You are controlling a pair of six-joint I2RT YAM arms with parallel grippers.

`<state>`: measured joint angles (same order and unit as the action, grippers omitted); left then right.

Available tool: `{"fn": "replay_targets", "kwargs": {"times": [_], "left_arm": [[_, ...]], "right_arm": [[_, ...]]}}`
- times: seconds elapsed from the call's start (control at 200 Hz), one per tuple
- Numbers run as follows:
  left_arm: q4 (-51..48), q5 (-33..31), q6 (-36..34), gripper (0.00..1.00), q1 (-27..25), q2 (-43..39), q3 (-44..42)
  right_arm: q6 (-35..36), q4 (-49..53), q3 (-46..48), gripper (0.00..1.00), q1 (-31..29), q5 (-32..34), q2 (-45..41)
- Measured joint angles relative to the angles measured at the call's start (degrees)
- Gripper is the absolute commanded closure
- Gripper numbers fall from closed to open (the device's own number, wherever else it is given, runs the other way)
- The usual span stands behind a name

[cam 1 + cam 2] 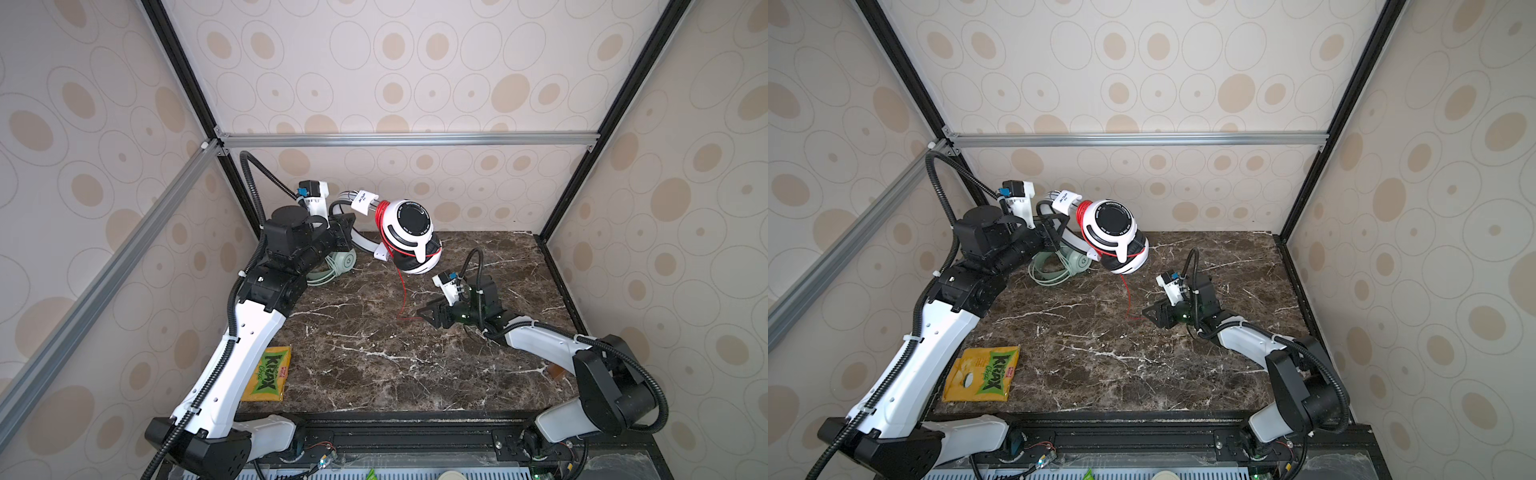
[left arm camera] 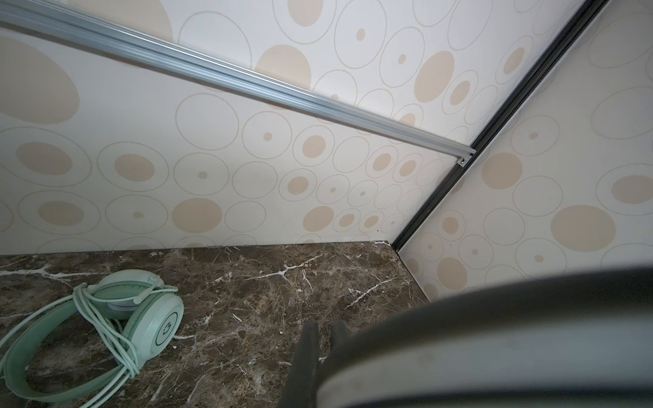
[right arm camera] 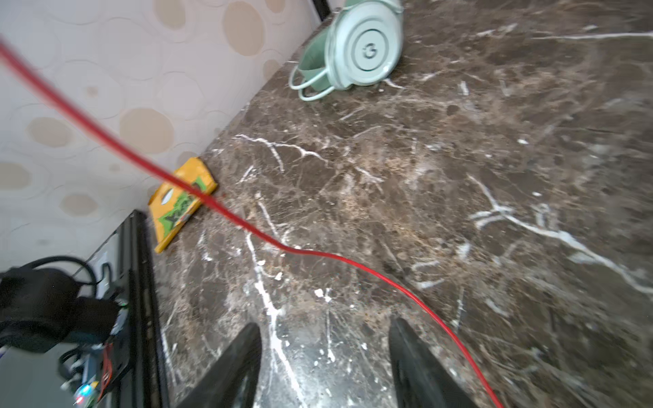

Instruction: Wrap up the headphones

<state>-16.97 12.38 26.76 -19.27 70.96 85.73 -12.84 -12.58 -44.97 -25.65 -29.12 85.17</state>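
Marble table [image 1: 374,365] is bearing the mint green headphones [image 2: 155,318] at its rear; the white-and-black headphones [image 1: 409,232] are hanging above, left gripper [image 1: 345,224] clamping their headband [image 1: 361,243]. Right gripper [image 1: 424,312] is gaping, empty, beside the slack red cord [image 1: 402,291]; closing now risks missing it.

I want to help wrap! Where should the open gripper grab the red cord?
Pinch the red cord on its straight hanging stretch below the white-and-black headphones, coming from the right gripper's side. There it hangs free; its end lies flat on the table.
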Motion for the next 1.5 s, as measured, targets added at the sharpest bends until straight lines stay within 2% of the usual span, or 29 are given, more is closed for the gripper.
{"fn": "replay_targets", "kwargs": {"times": [0.17,0.315,0.415,0.645,0.91,1.255,1.385,1.44,1.501], "left_arm": [[0.7,0.2,0.1,1.00,0.0,-0.3,0.0],[0.8,1.1,0.6,1.00,0.6,-0.2,-0.2],[0.9,1.9,1.0,1.00,1.3,-0.2,-0.3],[1.2,2.5,1.6,1.00,2.0,-0.2,-0.6],[1.5,2.6,1.9,1.00,2.4,-0.2,-0.9],[2.0,3.1,2.4,1.00,3.6,-0.2,-1.1],[2.2,3.4,2.6,1.00,4.0,-0.2,-1.2],[2.3,3.6,2.6,1.00,4.2,-0.2,-1.2],[2.5,3.8,2.8,1.00,4.4,-0.2,-1.2]], "right_arm": [[-10.8,6.5,0.3,0.40,4.6,13.2,-1.9],[-19.3,12.2,0.7,0.35,8.7,20.0,-3.8],[-24.0,17.2,-1.0,0.32,8.7,22.0,-2.9],[-34.3,29.9,-13.7,0.23,8.9,26.5,6.6],[-41.0,39.4,-23.8,0.25,8.9,28.9,16.5],[-43.3,44.0,-28.0,0.44,8.9,32.2,25.0],[-41.6,44.2,-29.9,0.65,8.9,33.7,26.7],[-41.3,44.1,-30.3,0.72,8.9,34.2,27.1],[-40.3,44.2,-30.8,0.74,8.9,34.6,27.5]]}}
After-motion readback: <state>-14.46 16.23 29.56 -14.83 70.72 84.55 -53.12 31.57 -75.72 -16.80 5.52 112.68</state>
